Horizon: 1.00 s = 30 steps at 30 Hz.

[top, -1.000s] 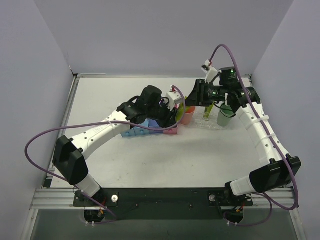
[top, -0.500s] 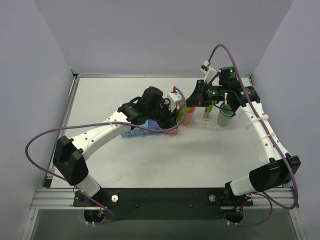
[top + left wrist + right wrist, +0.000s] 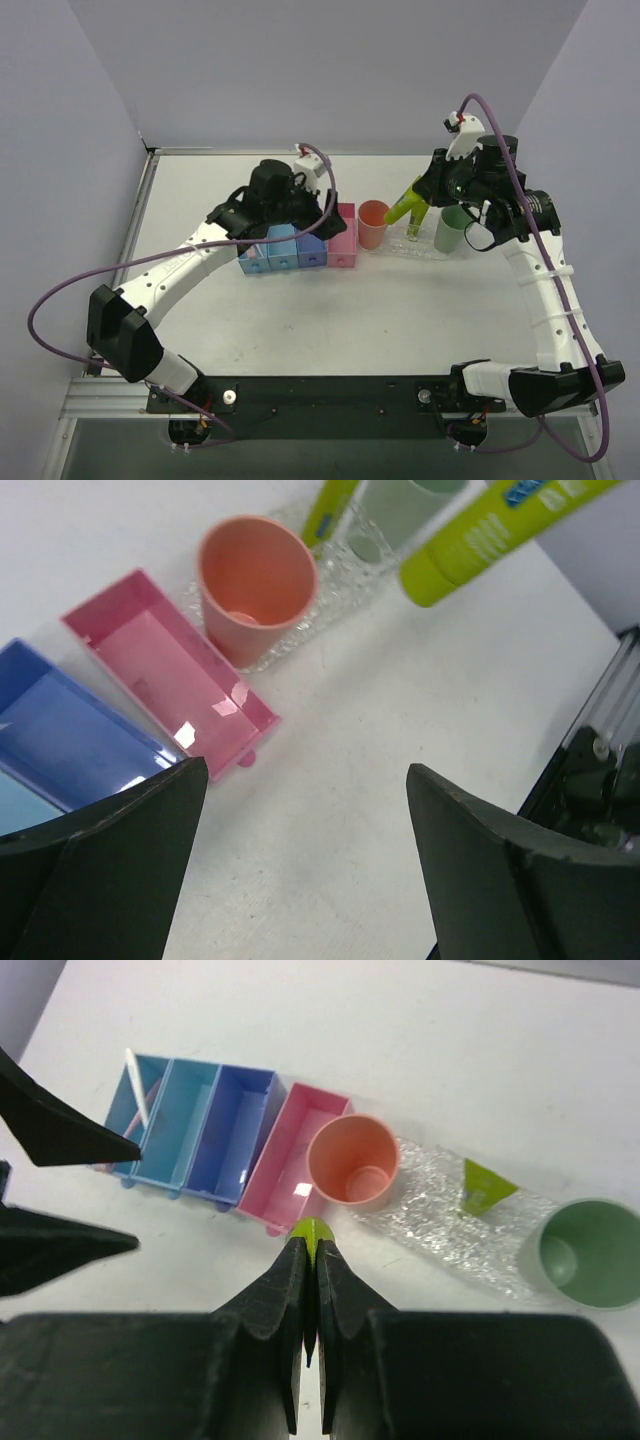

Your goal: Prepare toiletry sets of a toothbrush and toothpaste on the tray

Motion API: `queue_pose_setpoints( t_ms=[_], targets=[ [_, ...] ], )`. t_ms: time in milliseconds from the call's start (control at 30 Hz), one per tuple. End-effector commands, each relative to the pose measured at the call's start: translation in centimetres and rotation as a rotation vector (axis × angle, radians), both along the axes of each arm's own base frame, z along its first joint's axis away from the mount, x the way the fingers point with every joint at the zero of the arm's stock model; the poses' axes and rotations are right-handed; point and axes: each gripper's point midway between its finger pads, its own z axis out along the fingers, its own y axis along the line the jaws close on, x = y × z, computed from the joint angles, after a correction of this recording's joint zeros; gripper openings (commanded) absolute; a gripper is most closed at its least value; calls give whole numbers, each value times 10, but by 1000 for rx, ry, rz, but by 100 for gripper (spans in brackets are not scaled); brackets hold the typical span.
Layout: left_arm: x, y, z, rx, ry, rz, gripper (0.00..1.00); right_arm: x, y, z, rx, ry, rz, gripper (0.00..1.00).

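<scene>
Handover, we judged, was complete: left end effector (image 3: 305, 810) had opened wide and withdrawn; right end effector (image 3: 310, 1250) clamped the toothpaste (image 3: 405, 205) near the tray (image 3: 420, 250).

Lime-yellow toothpaste (image 3: 490, 535) with blue label print. Clear tray (image 3: 440, 1230), bumpy glittering texture. Pink box (image 3: 285, 1170), salmon-orange cup (image 3: 352, 1160), muted green cup (image 3: 585, 1252). 3 bins (image 3: 185, 1125) in blues, from light to deep. White toothbrush (image 3: 134, 1095), pinkish end. White bench (image 3: 400, 310). Black left pincer (image 3: 306, 770), black right pincer (image 3: 311, 1243). White left arm (image 3: 190, 265) and right arm (image 3: 545, 290), purple cables (image 3: 60, 290).
</scene>
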Motion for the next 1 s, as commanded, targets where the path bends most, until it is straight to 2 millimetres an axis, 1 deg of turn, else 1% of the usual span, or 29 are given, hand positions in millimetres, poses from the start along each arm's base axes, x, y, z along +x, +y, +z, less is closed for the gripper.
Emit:
queue_pose_setpoints(
  t_ms=[0,33,67,100,133,167,200,233,300,333,400,433,467,500,533,567,633,733,967],
  targets=[
    [44,37,45,-317,85,204,92,17,-28,10,-123,-135,-101,0],
    [47,43,46,-348,93,215,92,22,-31,13,-126,-163,-120,0],
    [48,51,51,-373,84,237,92,24,-31,12,-128,-174,-124,0],
    [53,61,48,-379,77,274,92,29,-31,15,-128,-202,-124,0],
    [59,69,46,-364,55,323,92,31,-31,8,-133,-195,-126,0],
    [59,76,48,-350,34,348,93,33,-32,6,-136,-204,-129,0],
    [59,82,43,-308,30,368,93,37,-32,6,-142,-220,-128,0],
    [63,90,40,-278,20,408,93,38,-33,0,-150,-212,-132,0],
    [63,100,33,-234,29,441,93,43,-34,-7,-165,-207,-137,0],
    [66,107,31,-229,34,467,93,44,-34,-11,-165,-199,-137,0],
    [68,116,28,-257,74,504,93,49,-34,-18,-191,-200,-125,0],
    [71,126,22,-267,96,536,93,50,-35,-19,-198,-204,-125,0],
    [72,131,24,-285,99,553,93,51,-36,-25,-205,-197,-128,0],
    [74,134,29,-313,92,561,94,54,-37,-25,-211,-205,-135,0],
    [73,137,23,-314,98,571,94,55,-38,-29,-219,-204,-134,0],
    [74,142,27,-326,81,582,94,56,-39,-34,-223,-198,-138,0],
    [76,147,27,-327,64,600,94,60,-38,-37,-227,-203,-141,0],
    [75,151,23,-303,62,602,94,65,-39,-47,-236,-191,-147,0],
    [70,155,18,-239,37,579,94,74,-41,-59,-258,-190,-171,0]
  ],
)
